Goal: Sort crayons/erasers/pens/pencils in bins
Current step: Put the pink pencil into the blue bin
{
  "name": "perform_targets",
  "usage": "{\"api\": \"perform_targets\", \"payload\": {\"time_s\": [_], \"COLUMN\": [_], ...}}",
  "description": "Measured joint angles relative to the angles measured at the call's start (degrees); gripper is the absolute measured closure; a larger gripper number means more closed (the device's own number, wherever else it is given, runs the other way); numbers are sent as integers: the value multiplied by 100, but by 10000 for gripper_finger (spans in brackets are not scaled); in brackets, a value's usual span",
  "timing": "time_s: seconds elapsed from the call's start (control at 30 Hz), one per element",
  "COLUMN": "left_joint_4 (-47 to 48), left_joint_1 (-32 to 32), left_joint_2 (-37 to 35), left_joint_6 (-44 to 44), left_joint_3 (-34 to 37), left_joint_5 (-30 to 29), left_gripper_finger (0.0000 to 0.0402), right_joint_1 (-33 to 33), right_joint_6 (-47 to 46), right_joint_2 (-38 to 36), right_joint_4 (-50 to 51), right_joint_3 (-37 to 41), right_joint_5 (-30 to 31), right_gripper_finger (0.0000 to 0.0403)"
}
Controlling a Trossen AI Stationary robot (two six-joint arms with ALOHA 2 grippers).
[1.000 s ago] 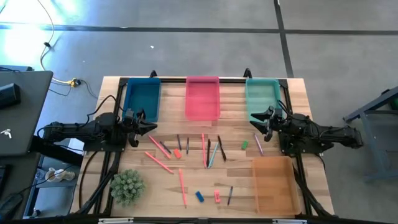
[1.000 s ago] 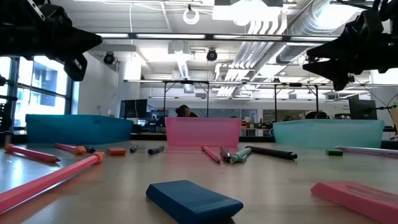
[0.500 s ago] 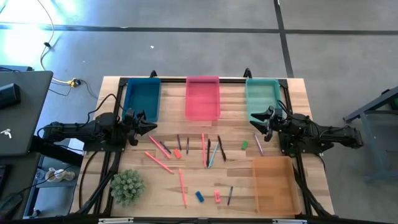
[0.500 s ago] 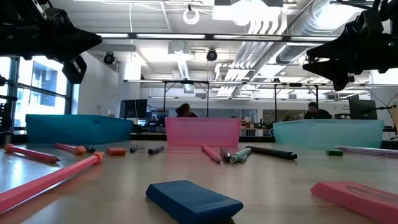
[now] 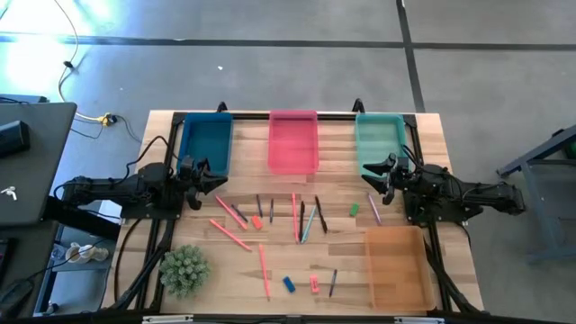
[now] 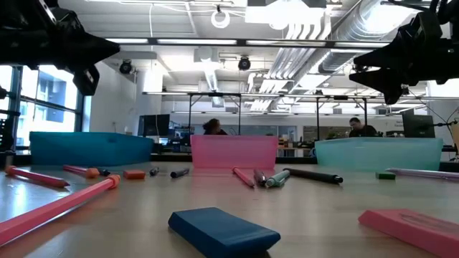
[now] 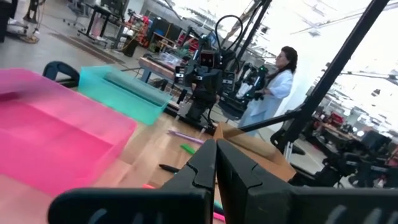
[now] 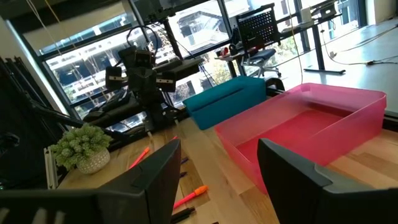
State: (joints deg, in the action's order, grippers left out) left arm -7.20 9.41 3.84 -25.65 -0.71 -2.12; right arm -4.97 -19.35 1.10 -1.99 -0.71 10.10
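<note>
1. Near edge of worktop (image 5: 432,126): blue eraser (image 5: 289,284) and pink eraser (image 5: 314,284) side by side, with a dark pen (image 5: 333,283) just right of them and a long pink stick (image 5: 264,271) to their left. Low view has the blue eraser (image 6: 224,231) closest, pink one (image 6: 412,228) at right.
2. Potted plant (image 5: 184,268) sits at the near-left corner. Orange bin (image 5: 397,265) at near right, nothing visible inside.
3. Mid worktop: loose scatter of sticks – pink ones on the left, a cluster of dark, red and teal ones in the centre. A small orange-red eraser (image 5: 256,221) lies among them; green eraser (image 5: 355,210) lies apart to the right, near a purple pen (image 5: 374,211).
4. Left tool (image 5: 220,184): clenched, empty, held above the worktop just in front of the blue bin. Wrist view shows its fingers (image 7: 239,180) pressed together.
5. Right tool (image 5: 368,173): released, jaws part open, empty, held above the worktop at the near end of the teal bin. Fingers (image 8: 160,171) clearly apart in its wrist view.
6. Far edge, left to right: blue bin (image 5: 206,142), pink bin (image 5: 293,140), teal bin (image 5: 378,135). No contents visible in any of them.
7. Room behind: a person in a white coat (image 7: 272,93) stands beyond the worktop; seated people at desks in the low view.
</note>
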Motion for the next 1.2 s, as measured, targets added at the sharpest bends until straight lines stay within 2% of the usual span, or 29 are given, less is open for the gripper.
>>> {"api": "perform_targets", "payload": {"time_s": [0.13,0.3,0.47,0.6,0.9,1.03,1.2], "left_joint_4": [2,4,7,-20,-1335,-1018,40], "left_joint_1": [0,0,0,0,4,4,4], "left_joint_2": [2,0,0,2,3,110,631], "left_joint_6": [91,53,-436,-523,-140,281,773], "left_joint_3": [-2,0,0,-1,-157,-705,-1699], "left_joint_5": [9,-212,-560,-592,-652,-727,-754], "left_gripper_finger": [383,335,285,265,265,273,277], "right_joint_1": [2,1,2,1,0,1,0], "right_joint_6": [-6,-8,-8,-12,-4,0,-1], "right_joint_2": [0,0,0,0,0,0,0], "right_joint_4": [-1,1,-1,1,1,-1,-1], "right_joint_3": [0,1,2,1,2,0,0], "right_joint_5": [-1,1,-1,-1,1,1,1], "right_gripper_finger": [199,199,199,199,199,199,199]}}
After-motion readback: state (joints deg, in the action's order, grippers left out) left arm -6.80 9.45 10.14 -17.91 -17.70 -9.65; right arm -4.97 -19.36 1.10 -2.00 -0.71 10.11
